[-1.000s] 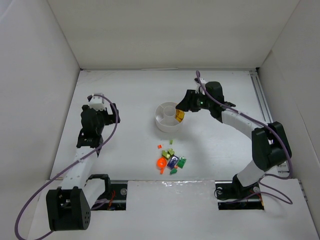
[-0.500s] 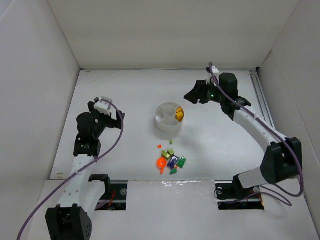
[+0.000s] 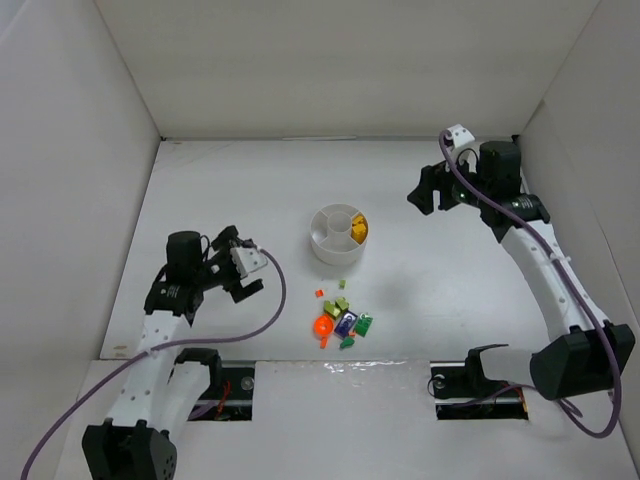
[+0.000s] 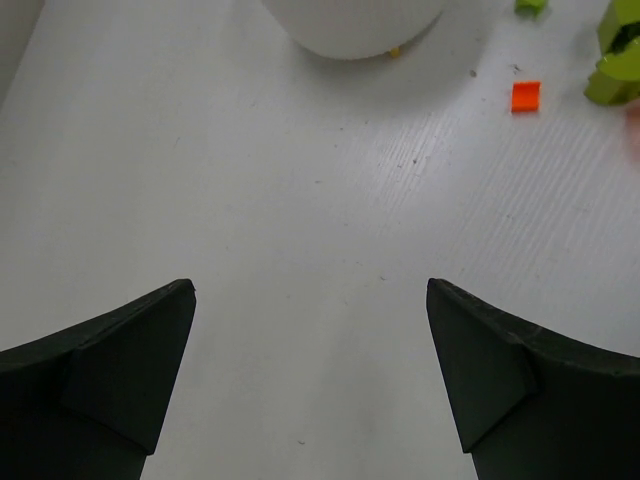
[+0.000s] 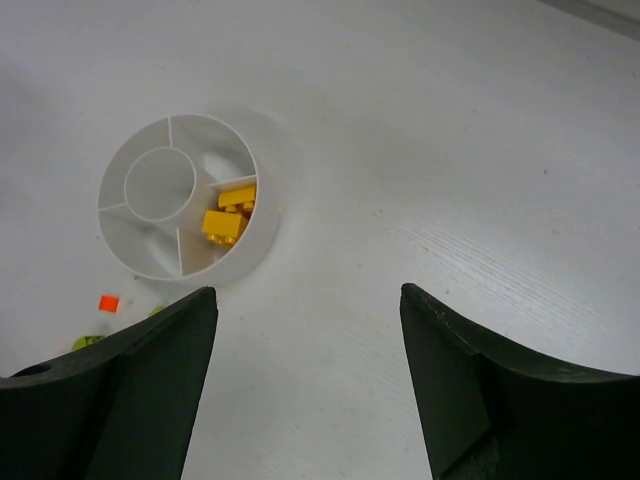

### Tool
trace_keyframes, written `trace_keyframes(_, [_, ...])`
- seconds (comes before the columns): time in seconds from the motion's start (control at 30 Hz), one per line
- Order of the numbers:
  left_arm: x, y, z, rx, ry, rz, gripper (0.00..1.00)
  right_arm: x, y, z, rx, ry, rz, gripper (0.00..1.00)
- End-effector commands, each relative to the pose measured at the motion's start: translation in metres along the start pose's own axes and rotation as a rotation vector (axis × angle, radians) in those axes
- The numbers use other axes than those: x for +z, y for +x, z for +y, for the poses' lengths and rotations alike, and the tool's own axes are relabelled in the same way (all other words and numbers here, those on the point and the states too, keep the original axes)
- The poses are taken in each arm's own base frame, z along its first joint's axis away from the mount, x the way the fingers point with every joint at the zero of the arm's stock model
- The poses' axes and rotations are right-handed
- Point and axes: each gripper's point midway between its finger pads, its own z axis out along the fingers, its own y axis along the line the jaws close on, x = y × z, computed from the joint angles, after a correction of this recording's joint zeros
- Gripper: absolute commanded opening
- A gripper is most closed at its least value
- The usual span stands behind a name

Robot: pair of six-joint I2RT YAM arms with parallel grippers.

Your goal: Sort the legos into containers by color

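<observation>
Two yellow legos point(image 5: 225, 215) in white dish point(image 5: 140, 245) wedge; left hand point(image 4: 308, 300), right hand point(image 5: 307, 300) agape.

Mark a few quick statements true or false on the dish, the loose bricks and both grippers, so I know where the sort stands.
1. Yellow bricks lie in one wedge of the dish. True.
2. The centre cup holds a blue brick. False: it is empty.
3. The right gripper is shut on a brick. False: it is open and holds nothing.
4. A loose pile of bricks lies on the table, on the near side of the dish. True.
5. The left gripper touches the dish. False: it is open over bare table, apart from the dish.
</observation>
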Motion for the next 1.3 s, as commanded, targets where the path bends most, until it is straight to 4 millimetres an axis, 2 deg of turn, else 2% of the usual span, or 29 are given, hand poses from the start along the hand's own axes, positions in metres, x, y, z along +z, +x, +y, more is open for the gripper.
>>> trace_keyframes(0.0, [-0.004, -0.008, -0.023, 0.267, 0.083, -0.085, 0.99, -0.024, -0.004, -0.004, -0.069, 0.041, 0.001, 0.79])
trace_keyframes(0.03, [-0.002, -0.001, -0.031, 0.293, 0.095, -0.095, 0.95, -0.024, 0.003, -0.01, -0.055, 0.06, 0.019, 0.79])
trace_keyframes(0.1, [-0.003, -0.006, -0.038, 0.38, 0.089, -0.15, 0.89, -0.029, 0.005, -0.013, -0.059, 0.072, 0.026, 0.75])
trace_keyframes(0.13, [0.001, 0.001, -0.046, 0.442, 0.105, -0.16, 0.86, -0.031, 0.008, -0.016, -0.049, 0.078, 0.036, 0.75])
trace_keyframes(0.23, [0.004, 0.012, -0.067, 0.577, 0.161, -0.199, 0.78, -0.037, 0.008, -0.013, -0.059, 0.078, 0.035, 0.75])
trace_keyframes(0.27, [0.007, 0.017, -0.074, 0.68, 0.183, -0.216, 0.77, -0.038, 0.004, -0.013, -0.072, 0.079, 0.027, 0.75])
trace_keyframes(0.37, [0.008, 0.008, -0.082, 0.687, 0.223, -0.284, 0.74, -0.048, 0.005, -0.012, -0.071, 0.087, 0.038, 0.75])
trace_keyframes(0.43, [0.015, 0.007, -0.088, 0.63, 0.3, -0.292, 0.74, -0.052, 0.004, -0.015, -0.082, 0.096, 0.029, 0.75])
trace_keyframes(0.5, [0.019, -0.005, -0.076, 0.609, 0.335, -0.261, 0.71, -0.05, 0.012, -0.015, -0.068, 0.08, 0.044, 0.75])
trace_keyframes(0.53, [0.025, 0.0, -0.078, 0.489, 0.387, -0.225, 0.71, -0.051, 0.011, -0.014, -0.072, 0.082, 0.034, 0.75])
trace_keyframes(0.57, [0.027, -0.005, -0.075, 0.436, 0.404, -0.216, 0.69, -0.05, 0.012, -0.015, -0.07, 0.075, 0.028, 0.75])
trace_keyframes(0.6, [0.028, -0.018, -0.059, 0.411, 0.379, -0.209, 0.69, -0.048, 0.016, -0.013, -0.064, 0.059, 0.035, 0.75])
trace_keyframes(0.63, [0.029, -0.022, -0.055, 0.359, 0.381, -0.199, 0.69, -0.046, 0.023, -0.013, -0.056, 0.056, 0.05, 0.75])
trace_keyframes(0.67, [0.032, -0.021, -0.055, 0.26, 0.402, -0.169, 0.69, -0.046, 0.021, -0.013, -0.061, 0.058, 0.042, 0.75])
trace_keyframes(0.73, [0.031, -0.038, -0.046, 0.22, 0.4, -0.173, 0.69, -0.04, 0.032, -0.014, -0.047, 0.044, 0.065, 0.75])
trace_keyframes(0.87, [0.03, -0.048, -0.063, 0.134, 0.471, -0.14, 0.7, -0.039, 0.037, -0.025, -0.027, 0.07, 0.073, 0.75])
trace_keyframes(0.9, [0.031, -0.049, -0.076, 0.125, 0.517, -0.128, 0.7, -0.039, 0.037, -0.026, -0.027, 0.07, 0.073, 0.75])
trace_keyframes(1.0, [0.035, -0.053, -0.094, 0.029, 0.588, -0.104, 0.7, -0.039, 0.039, -0.033, -0.022, 0.085, 0.079, 0.75])
trace_keyframes(1.13, [0.045, -0.056, -0.102, -0.103, 0.64, -0.103, 0.7, -0.039, 0.042, -0.04, -0.023, 0.081, 0.077, 0.74])
trace_keyframes(1.23, [0.05, -0.056, -0.117, -0.228, 0.705, -0.078, 0.71, -0.039, 0.054, -0.043, -0.016, 0.066, 0.093, 0.73])
trace_keyframes(1.27, [0.052, -0.065, -0.114, -0.253, 0.697, -0.105, 0.71, -0.04, 0.053, -0.045, -0.01, 0.068, 0.089, 0.73])
